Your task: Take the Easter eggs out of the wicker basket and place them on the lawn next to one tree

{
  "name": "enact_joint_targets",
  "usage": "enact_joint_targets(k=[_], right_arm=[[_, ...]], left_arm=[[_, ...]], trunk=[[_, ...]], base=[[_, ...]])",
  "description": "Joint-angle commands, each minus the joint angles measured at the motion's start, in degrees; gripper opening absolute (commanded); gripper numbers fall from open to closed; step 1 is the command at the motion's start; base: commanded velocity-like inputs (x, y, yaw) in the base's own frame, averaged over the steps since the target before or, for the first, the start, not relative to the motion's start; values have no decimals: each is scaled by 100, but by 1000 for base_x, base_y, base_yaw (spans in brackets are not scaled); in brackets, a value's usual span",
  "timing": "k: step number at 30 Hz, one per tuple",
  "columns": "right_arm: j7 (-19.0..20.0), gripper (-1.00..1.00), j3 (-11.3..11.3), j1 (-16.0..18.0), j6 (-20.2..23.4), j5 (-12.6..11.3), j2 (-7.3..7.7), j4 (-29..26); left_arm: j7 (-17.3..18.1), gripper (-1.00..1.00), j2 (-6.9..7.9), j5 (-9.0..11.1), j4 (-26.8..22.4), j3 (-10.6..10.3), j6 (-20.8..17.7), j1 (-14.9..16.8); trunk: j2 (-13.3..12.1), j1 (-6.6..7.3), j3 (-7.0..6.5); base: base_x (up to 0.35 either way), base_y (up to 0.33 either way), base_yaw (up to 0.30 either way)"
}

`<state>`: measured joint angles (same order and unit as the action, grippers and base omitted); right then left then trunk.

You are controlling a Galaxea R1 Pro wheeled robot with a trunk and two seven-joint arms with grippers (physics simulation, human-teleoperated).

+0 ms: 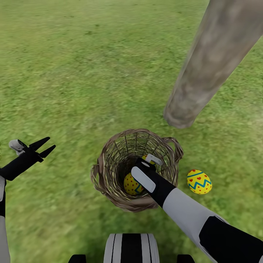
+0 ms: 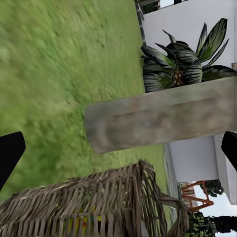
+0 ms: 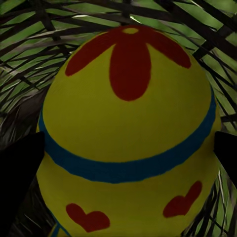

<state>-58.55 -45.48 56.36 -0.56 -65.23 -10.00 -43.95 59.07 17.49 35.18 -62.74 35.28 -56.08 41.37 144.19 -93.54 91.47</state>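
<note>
The wicker basket (image 1: pixel 109 182) stands on the lawn (image 1: pixel 73 73) just before the tree's pale trunk (image 1: pixel 208 65). My right arm reaches down into the basket. My right gripper (image 3: pixel 129 148) has a dark finger against each side of a yellow Easter egg (image 3: pixel 128 133) with a red flower and a blue band. A second egg (image 1: pixel 130 185) lies in the basket beside the wrist. The third egg (image 1: pixel 199 181) rests on the grass right of the basket, near the trunk. My left gripper (image 1: pixel 45 147) hovers open and empty to the basket's left.
The trunk (image 2: pixel 158 118) and the basket's rim (image 2: pixel 98 192) lie ahead of my left gripper (image 2: pixel 118 148). Beyond them is a striped-leaf plant (image 2: pixel 182 64) against a white house wall (image 2: pixel 187 19). Open grass stretches left and beyond the basket.
</note>
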Motion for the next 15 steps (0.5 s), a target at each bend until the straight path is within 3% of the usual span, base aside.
enact_joint_targets(k=[1,15], right_arm=[[-25,-100,-14,7,-5,-25,0,-4],[-25,-100,-14,7,-6,-34,0,-34]], left_arm=[[17,100,0,-4,1,4,-25,1],[17,100,0,-3,-1,-1,-25,3]], trunk=[[1,1,3],[-7,16,-130]], base=[[0,0,0],[0,0,0]])
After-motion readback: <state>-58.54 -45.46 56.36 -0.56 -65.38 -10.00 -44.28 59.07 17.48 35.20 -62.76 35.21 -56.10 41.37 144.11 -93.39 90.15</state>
